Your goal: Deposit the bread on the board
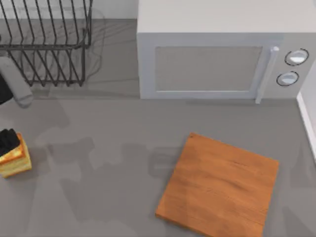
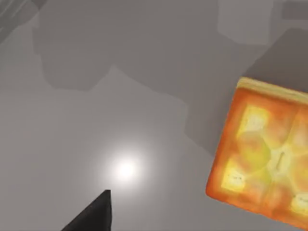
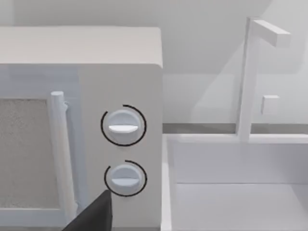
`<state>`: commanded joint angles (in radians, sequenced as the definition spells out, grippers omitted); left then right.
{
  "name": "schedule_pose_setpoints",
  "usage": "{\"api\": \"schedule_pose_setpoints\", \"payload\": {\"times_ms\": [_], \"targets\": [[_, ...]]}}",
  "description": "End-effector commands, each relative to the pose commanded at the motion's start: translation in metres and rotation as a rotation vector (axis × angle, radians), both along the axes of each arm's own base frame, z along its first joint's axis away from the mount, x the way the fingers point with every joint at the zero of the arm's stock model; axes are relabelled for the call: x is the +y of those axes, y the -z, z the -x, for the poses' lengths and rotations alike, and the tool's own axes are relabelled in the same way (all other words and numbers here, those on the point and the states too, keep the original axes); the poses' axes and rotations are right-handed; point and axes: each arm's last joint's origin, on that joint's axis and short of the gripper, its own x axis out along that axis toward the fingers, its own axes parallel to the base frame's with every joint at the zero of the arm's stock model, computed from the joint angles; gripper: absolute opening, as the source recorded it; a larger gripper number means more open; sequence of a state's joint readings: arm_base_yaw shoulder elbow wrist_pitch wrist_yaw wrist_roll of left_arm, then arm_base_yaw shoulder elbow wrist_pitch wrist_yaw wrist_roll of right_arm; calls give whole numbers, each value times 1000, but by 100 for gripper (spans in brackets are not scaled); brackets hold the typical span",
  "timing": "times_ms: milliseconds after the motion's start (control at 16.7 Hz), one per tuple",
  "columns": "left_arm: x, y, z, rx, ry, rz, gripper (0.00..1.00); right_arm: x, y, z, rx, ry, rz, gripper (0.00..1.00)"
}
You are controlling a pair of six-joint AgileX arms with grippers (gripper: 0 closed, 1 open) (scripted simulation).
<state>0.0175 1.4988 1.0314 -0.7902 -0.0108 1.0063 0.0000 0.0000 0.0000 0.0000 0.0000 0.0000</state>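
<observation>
Left pincer point(image 1: 9, 140) sits at the tabletop's far left in the top view, right on top of the bread point(image 1: 16, 163); can't tell if it's clamped or just above. Board point(image 1: 219, 187) lies well apart at lower right, bare, so the carry and drop are all still to do, by my read. Grey tabletop point(image 1: 108, 173), microwave point(image 1: 217, 54) at back, wire rack point(image 1: 47, 42) back left. Left wrist view: bread point(image 2: 264, 159) beside one dark fingertip point(image 2: 98, 214), no contact visible. Right wrist view: right arm parked, facing the microwave dials point(image 3: 123, 126) and a white sink point(image 3: 236, 192).
</observation>
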Motion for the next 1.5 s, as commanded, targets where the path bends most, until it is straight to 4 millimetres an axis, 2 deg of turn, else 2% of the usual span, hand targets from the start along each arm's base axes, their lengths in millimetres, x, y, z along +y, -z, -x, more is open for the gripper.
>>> {"api": "schedule_pose_setpoints", "payload": {"times_ms": [180,360,780,900,1260,1500], "targets": [[1,20,-24,183,118,-17,100,0,0,0,0,0,0,100],[1,32,-34,293,200,-17,100,0,0,0,0,0,0,100],[0,35,-35,311,214,-17,100,0,0,0,0,0,0,100],[0,45,-36,315,214,-16,100,0,0,0,0,0,0,100],[1,98,-37,308,214,-17,100,0,0,0,0,0,0,100],[1,104,-36,313,214,-16,100,0,0,0,0,0,0,100]]}}
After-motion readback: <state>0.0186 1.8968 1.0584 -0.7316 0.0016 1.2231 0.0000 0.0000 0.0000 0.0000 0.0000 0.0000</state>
